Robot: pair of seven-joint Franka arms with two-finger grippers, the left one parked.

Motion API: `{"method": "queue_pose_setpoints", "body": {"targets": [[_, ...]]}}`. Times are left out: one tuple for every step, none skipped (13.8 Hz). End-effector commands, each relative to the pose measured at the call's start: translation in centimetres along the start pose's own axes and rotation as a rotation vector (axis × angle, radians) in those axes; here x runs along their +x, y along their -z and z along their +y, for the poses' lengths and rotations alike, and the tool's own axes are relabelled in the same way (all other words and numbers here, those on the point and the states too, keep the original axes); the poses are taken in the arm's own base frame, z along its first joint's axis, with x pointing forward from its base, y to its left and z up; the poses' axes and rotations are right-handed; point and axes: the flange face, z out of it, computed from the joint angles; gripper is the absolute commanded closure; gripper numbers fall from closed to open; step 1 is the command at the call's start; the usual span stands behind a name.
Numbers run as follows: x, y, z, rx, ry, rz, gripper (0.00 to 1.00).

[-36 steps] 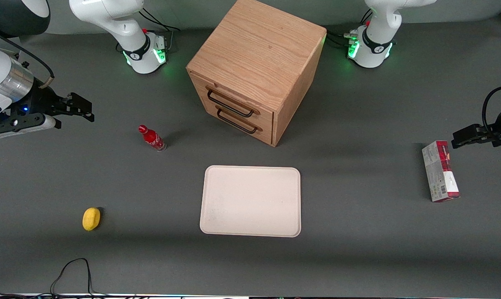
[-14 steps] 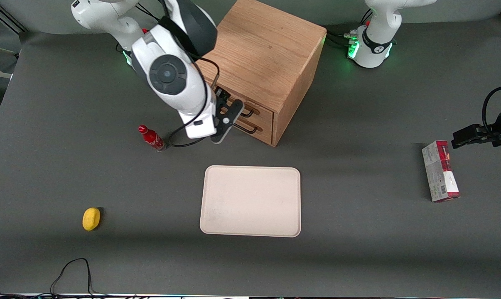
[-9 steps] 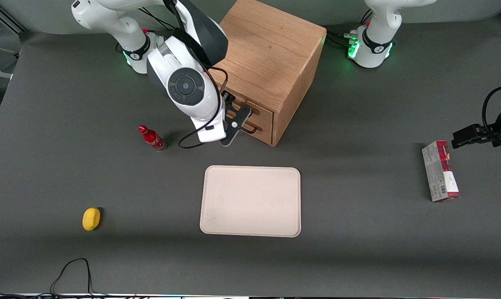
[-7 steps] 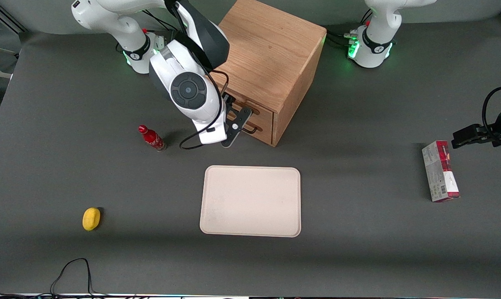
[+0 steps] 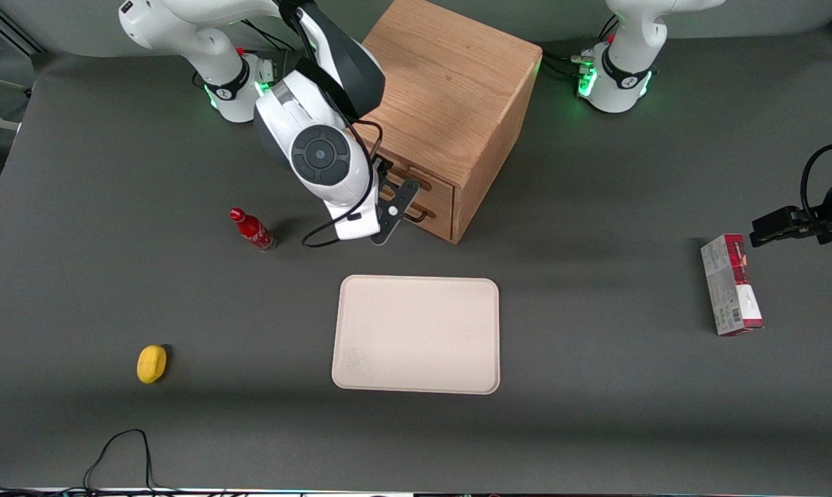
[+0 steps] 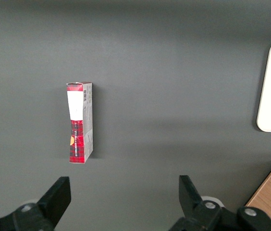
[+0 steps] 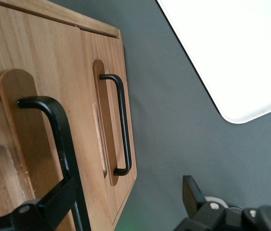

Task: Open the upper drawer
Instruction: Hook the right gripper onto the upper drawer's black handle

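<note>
Against the oak cabinet (image 5: 435, 114), the right arm folds down from its base, its white wrist housing tilted toward the drawer fronts and the gripper (image 5: 392, 200) reaching in at the level of the handles. From the wrist camera the gripper (image 7: 126, 202) is spread wide: one finger (image 7: 54, 199) lies against the black wire handle (image 7: 58, 139) of the upper drawer (image 7: 34, 96), while the other finger (image 7: 193, 195) hangs apart from the wood, over the grey table (image 7: 174, 125). That handle runs across the gap between the two, with nothing pinched. The upper drawer sits flush in the cabinet face, shut, with the lower drawer (image 7: 111, 120) and its own black handle (image 7: 122, 125) beside it. Nearer the front camera than the cabinet lies a cream tray (image 5: 416, 335). Toward the working arm's end stand a small red bottle (image 5: 252, 230) and, nearer the camera, a yellow lemon (image 5: 151, 364). A red and grey carton (image 5: 730, 284) lies toward the parked arm's end.
</note>
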Motion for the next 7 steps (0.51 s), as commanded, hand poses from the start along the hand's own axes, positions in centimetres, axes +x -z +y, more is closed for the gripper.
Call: {"method": "queue_pose_setpoints", "body": {"targets": [[-0.43, 0.07, -0.40, 0.024, 0.021, 0.003, 0.00], [-0.45, 0.11, -0.42, 0.024, 0.021, 0.001, 0.00], [-0.50, 0.28, -0.28, 0.026, 0.019, 0.004, 0.00], [-0.54, 0.52, -0.26, 0.024, 0.015, 0.007, 0.00], [-0.64, 0.71, -0.24, 0.024, 0.015, 0.009, 0.00], [-0.80, 0.90, -0.24, 0.024, 0.015, 0.009, 0.00], [-0.90, 0.99, -0.21, 0.026, 0.015, 0.004, 0.00]]}}
